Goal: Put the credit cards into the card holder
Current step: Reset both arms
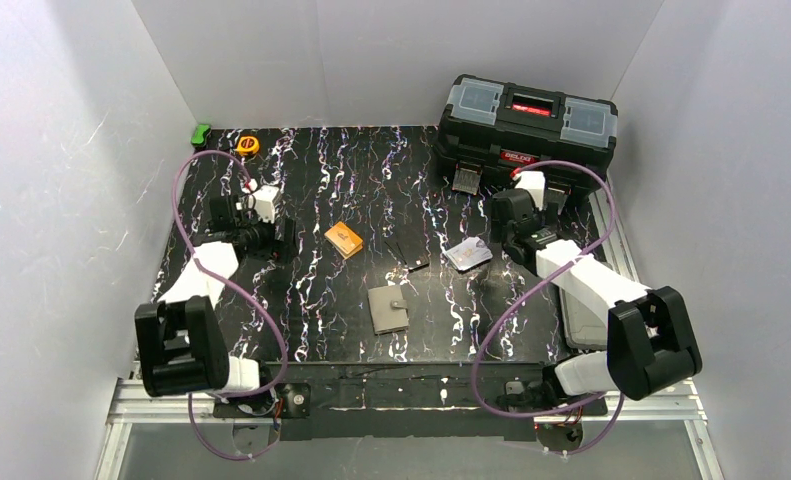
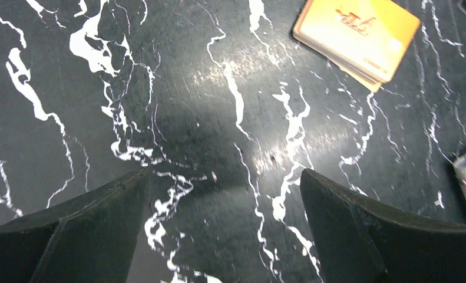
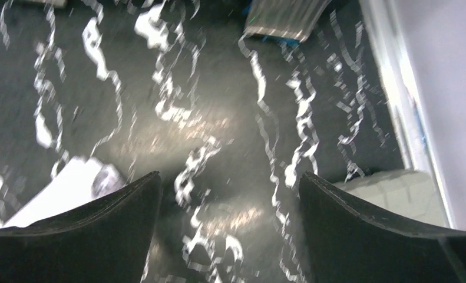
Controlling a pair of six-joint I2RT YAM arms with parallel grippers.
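Two grippers, both with jaws spread wide and empty. The left gripper point(image 2: 224, 174) hangs over the marbled table point(image 1: 316, 305), with the orange credit cards to its right. The card holder point(image 1: 388, 309) lies flat mid-table, toward the front. The credit cards point(image 1: 468, 254) lie stacked further left and back, apart from it and nearer the left gripper.

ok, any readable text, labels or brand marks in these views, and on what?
Nothing can be quoted.
Black plastic toolbox: red front badge with white letters, too small to read.
Small orange stack of credit cards: red logo and tiny print line, blurred.
Pale flat item: faint print, too small.
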